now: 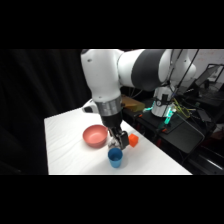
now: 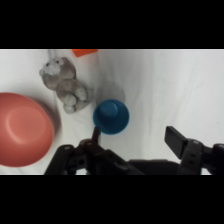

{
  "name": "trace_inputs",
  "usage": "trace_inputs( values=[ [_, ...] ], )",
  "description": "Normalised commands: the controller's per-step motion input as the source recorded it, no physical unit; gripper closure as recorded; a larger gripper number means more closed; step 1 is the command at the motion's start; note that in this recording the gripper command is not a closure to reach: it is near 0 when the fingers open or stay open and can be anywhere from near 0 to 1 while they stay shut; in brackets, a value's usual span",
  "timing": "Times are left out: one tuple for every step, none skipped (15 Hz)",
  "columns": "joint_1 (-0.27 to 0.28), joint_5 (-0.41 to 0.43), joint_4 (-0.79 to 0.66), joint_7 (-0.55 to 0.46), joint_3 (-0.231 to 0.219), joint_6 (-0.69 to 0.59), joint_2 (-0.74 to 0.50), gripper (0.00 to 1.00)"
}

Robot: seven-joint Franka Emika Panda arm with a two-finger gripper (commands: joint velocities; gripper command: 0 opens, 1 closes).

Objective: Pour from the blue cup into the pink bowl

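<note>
The blue cup point(image 1: 115, 157) stands upright on the white table point(image 1: 70, 145), near the table's front edge in the side view. In the wrist view the cup point(image 2: 111, 116) is seen from above, round and open-topped; what it holds cannot be told.

The gripper point(image 1: 119, 140) comes down from above to well above the cup, at about 12 o'clock from it in the side view. In the wrist view the gripper point(image 2: 136, 136) is spread wide. One finger point(image 2: 95, 135) overlaps the cup's rim at about 7 o'clock. The other finger point(image 2: 176, 141) stands well apart from the cup at about 4 o'clock. The jaws are open and clasp nothing; the cup is well below the fingers, not squeezed between the two.

The pink bowl point(image 1: 95, 135) sits upright at about 10 o'clock from the cup in the side view, near it but not touching. In the wrist view the bowl point(image 2: 22, 130) lies at 9 o'clock from the cup, cut off by the left edge.

A small grey object point(image 2: 65, 84) lies at about 11 o'clock from the cup in the wrist view, between bowl and cup, touching neither. An orange block point(image 1: 132, 140) rests at about 1 o'clock from the cup in the side view.
</note>
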Motion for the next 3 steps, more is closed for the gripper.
trace_inputs(
  values=[
    [-0.110,0.022,-0.21,-0.19,0.033,-0.23,-0.61,0.00],
    [-0.104,0.025,-0.26,-0.20,0.035,-0.16,-0.57,0.00],
    [-0.095,-0.032,-0.36,-0.23,0.028,-0.05,-0.58,0.00]
  ],
)
